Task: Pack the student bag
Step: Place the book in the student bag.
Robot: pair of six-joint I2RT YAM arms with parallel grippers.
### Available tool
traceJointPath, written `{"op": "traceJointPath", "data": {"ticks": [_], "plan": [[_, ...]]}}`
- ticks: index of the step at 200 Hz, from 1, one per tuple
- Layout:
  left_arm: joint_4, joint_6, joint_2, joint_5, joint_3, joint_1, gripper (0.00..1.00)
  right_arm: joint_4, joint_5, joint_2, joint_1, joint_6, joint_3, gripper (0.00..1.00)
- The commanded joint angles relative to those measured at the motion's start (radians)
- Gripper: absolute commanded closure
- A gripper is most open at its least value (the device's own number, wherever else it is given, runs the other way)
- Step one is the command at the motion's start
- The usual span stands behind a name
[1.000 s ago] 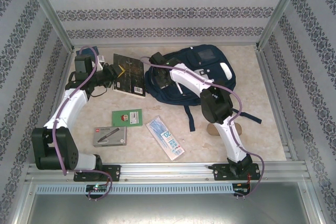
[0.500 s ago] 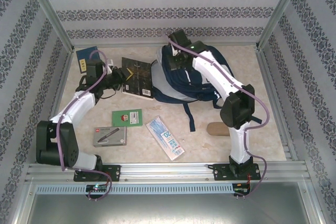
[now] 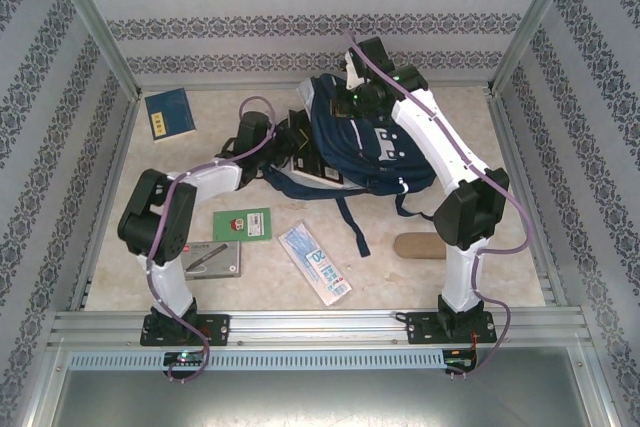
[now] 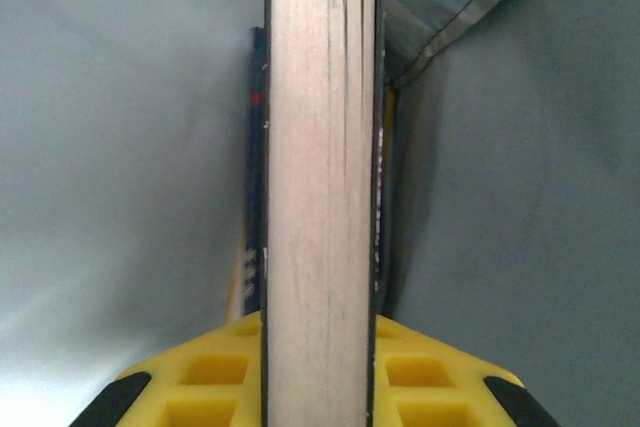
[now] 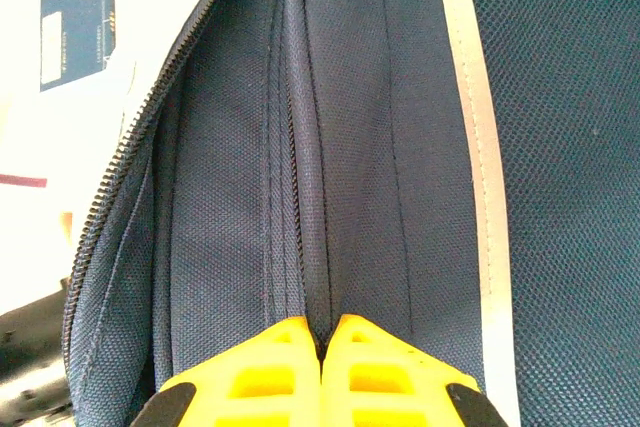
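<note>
Left gripper was clamped on a thick book, page edge to camera, apparently inside the grey lining of the student bag. Bag sat back-centre on the table. Right gripper was pinched tight on a bag fabric fold beside the open zipper.

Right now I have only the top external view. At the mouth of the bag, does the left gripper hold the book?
Observer: Yes. The left gripper is shut on the book, with the page edge facing its camera.
Operator: Is the book inside?
Observer: Its far end is. The grey lining of the student bag lies on both sides of it.
Operator: And the right gripper?
Observer: The right gripper is shut on a fold of navy fabric beside the open zipper.
</note>
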Motion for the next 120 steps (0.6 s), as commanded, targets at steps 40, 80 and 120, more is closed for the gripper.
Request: {"op": "traceJointPath", "data": {"ticks": [40,80,120], "plan": [[0.149,-0.052,0.189,-0.133,0.234,-0.095,1.00,0.091,-0.119,-0.076,-0.009,0.064,0.047,1.00],[0.086,-0.043,0.316,-0.205,0.352,-0.149,1.00,0.126,-0.174,-0.057,-0.013,0.091,0.056,1.00],[-0.059,0.004,0.404,-0.272,0.482,-0.215,0.91,0.127,-0.206,-0.034,-0.023,0.101,0.091,1.00]]}}
